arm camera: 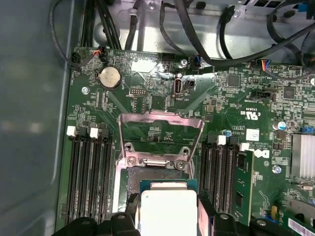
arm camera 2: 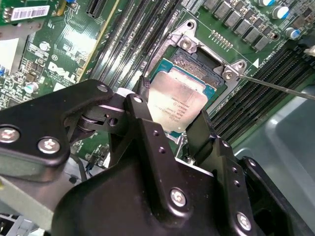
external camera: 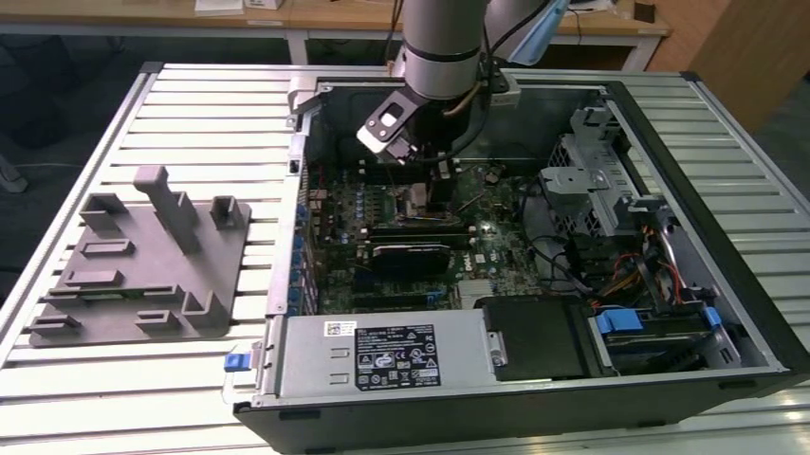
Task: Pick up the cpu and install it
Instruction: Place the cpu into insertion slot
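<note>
The cpu [arm camera 2: 179,103], a thin square chip with a pale silver top, sits between my gripper's [arm camera 2: 172,120] two black fingers [arm camera 2: 142,115], which are shut on its opposite edges. It hovers tilted just over the open motherboard socket [arm camera 2: 197,61], partly overlapping it. In the first wrist view the cpu [arm camera: 167,211] is at the near edge of the socket [arm camera: 147,174], whose metal load plate [arm camera: 160,132] stands flipped open. In the exterior view the gripper [external camera: 428,185] reaches down inside the open computer case [external camera: 746,284] over the motherboard [external camera: 494,237].
Memory slots [arm camera: 86,167] flank the socket on both sides, and a thin wire lever [arm camera 2: 275,86] sticks out beside it. Black cables [arm camera: 206,29] cross the case's far end. A power supply [external camera: 379,355], a drive cage [external camera: 595,180] and grey fixture blocks [external camera: 139,265] lie around.
</note>
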Available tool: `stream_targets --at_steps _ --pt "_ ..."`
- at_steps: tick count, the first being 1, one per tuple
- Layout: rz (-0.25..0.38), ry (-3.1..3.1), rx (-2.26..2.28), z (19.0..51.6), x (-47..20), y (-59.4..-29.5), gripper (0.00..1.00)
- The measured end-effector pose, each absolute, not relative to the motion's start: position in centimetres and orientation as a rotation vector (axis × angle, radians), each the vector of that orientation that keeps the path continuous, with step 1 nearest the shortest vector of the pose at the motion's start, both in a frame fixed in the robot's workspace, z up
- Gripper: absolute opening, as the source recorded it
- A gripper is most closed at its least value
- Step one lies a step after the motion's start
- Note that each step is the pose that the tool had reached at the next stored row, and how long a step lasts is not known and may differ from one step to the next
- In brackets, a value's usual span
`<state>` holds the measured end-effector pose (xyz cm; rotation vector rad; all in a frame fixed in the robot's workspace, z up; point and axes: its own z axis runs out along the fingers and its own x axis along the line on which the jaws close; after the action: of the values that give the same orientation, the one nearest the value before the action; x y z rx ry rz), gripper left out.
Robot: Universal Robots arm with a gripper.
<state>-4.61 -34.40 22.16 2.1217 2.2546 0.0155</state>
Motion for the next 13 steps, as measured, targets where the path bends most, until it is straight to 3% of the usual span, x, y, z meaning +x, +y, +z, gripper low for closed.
stream_targets --at_steps 13 --pt "0.016 2.254 2.122 20.9 -4.6 -34.2 0.55"
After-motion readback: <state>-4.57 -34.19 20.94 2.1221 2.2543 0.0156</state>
